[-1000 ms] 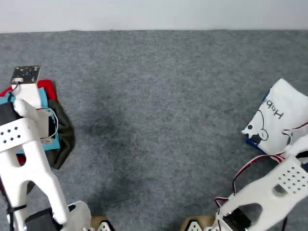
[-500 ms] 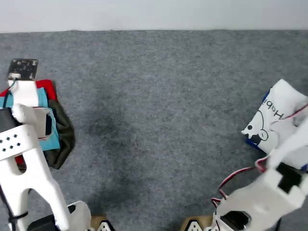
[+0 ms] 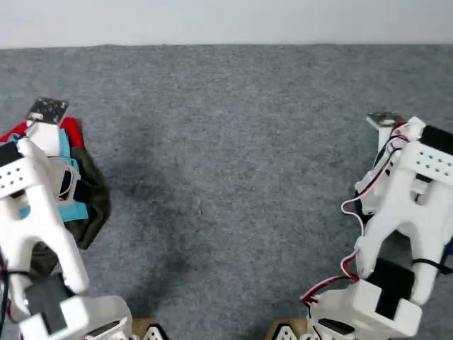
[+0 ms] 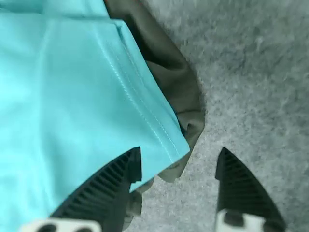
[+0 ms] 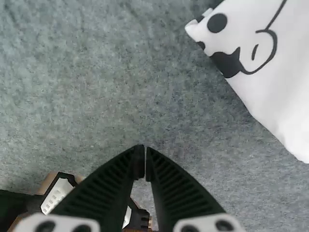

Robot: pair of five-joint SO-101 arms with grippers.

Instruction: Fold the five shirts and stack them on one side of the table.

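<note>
Our left fingers (image 4: 123,174) stand apart over the corner of the teal shirt (image 4: 63,96), which lies on the olive one (image 4: 169,82) in the pile at the surface's (image 3: 226,142) left side. Our right fingers (image 5: 139,155) are pressed together, empty, near the white shirt (image 5: 260,63) (next to go, we judge). We should part them first, then pinch its edge through every layer so nothing unfolds.

The table (image 3: 226,142) is covered in grey, felt-like carpet with a mottled nap, softly and evenly lit. Beyond its straight far edge runs a plain pale wall (image 3: 226,21).
</note>
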